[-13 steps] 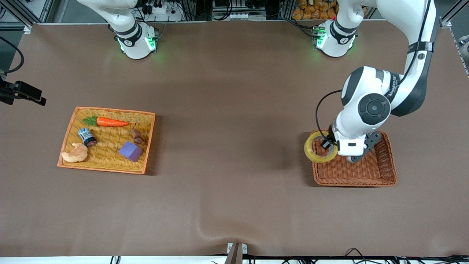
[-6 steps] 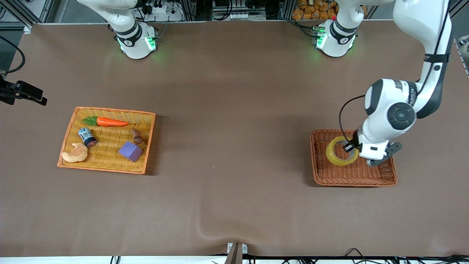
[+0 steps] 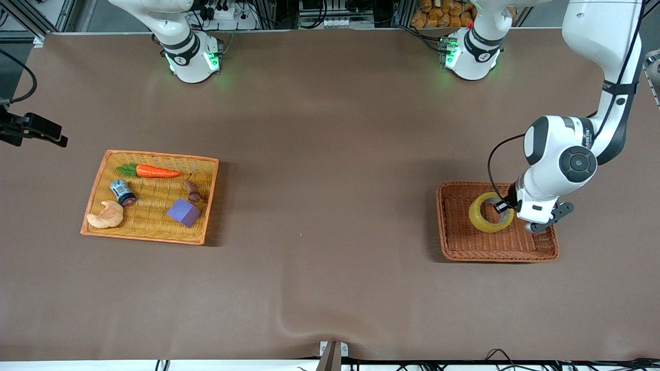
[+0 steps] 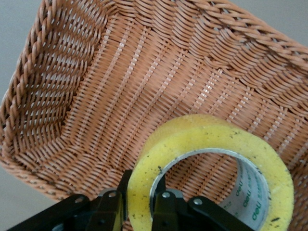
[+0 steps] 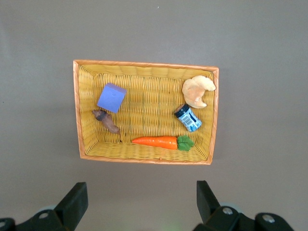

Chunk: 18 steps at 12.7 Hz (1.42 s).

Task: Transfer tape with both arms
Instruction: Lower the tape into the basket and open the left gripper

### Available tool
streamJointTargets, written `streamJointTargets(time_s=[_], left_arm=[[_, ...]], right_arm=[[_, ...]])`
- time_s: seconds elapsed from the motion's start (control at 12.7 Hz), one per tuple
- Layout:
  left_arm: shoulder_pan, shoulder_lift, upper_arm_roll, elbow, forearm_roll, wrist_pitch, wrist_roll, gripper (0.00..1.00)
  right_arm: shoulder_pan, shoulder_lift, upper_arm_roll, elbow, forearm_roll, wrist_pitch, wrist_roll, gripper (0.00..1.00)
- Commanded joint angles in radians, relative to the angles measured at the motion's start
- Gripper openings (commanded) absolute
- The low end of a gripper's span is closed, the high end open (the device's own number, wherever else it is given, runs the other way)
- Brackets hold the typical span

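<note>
The tape (image 3: 477, 219) is a yellow ring with a grey core. My left gripper (image 3: 502, 207) is shut on its wall, one finger inside the ring and one outside, and holds it over the middle of the brown wicker basket (image 3: 495, 256). In the left wrist view the tape (image 4: 192, 132) stands tilted in my left gripper (image 4: 142, 190), just above the basket floor (image 4: 96, 86). My right gripper (image 5: 142, 192) is open and empty, high over the table beside the yellow basket (image 5: 144, 63); it is at the left edge of the front view.
The yellow basket (image 3: 149, 154) at the right arm's end holds a carrot (image 3: 157, 171), a purple cube (image 3: 183, 212), a croissant (image 3: 105, 216), a small jar (image 3: 122, 192) and a brown piece (image 3: 193, 191). My black right gripper (image 3: 31, 131) juts in at that end.
My left gripper has carried the tape from over the brown basket's edge to over its middle, toward the left arm's end of the table, and lower. The right arm waits.
</note>
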<state>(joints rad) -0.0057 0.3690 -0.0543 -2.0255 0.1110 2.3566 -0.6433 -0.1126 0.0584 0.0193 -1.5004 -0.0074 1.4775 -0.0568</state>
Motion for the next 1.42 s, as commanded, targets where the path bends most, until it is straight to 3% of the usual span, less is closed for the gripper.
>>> streamJointTargets(time_s=[0.0,0.32,0.39,0.47,0.55,0.95,1.18,1.34], left_arm=[[0.026,0.030,-0.012,-0.004,0.022,0.042,0.004,0.00],[0.035,0.044,-0.012,-0.001,0.030,0.059,0.004,0.00],[0.033,0.041,-0.012,-0.002,0.038,0.059,0.004,0.22],[0.033,0.031,-0.013,-0.002,0.039,0.059,0.004,0.87],[0.033,0.016,-0.013,-0.005,0.041,0.053,0.005,1.00],[0.047,-0.149,-0.013,0.017,0.039,-0.026,0.155,1.00],[0.072,-0.249,-0.024,0.030,-0.028,-0.045,0.224,1.00],[0.067,-0.294,-0.038,0.075,-0.042,-0.167,0.313,1.00]], right_arm=[[-0.007,0.005,0.002,0.014,-0.006,-0.017,0.003,1.00],[-0.001,0.003,0.002,0.015,-0.016,-0.017,0.003,1.00],[-0.001,0.003,0.002,0.016,-0.017,-0.017,0.003,1.00],[0.001,0.003,0.002,0.016,-0.017,-0.017,0.003,1.00],[-0.001,0.003,0.002,0.019,-0.019,-0.017,0.003,1.00],[0.002,0.005,0.002,0.025,-0.017,-0.017,0.003,1.00],[0.002,0.012,0.002,0.023,-0.017,-0.017,0.002,1.00],[0.008,0.023,0.002,0.023,-0.017,-0.017,0.003,1.00]])
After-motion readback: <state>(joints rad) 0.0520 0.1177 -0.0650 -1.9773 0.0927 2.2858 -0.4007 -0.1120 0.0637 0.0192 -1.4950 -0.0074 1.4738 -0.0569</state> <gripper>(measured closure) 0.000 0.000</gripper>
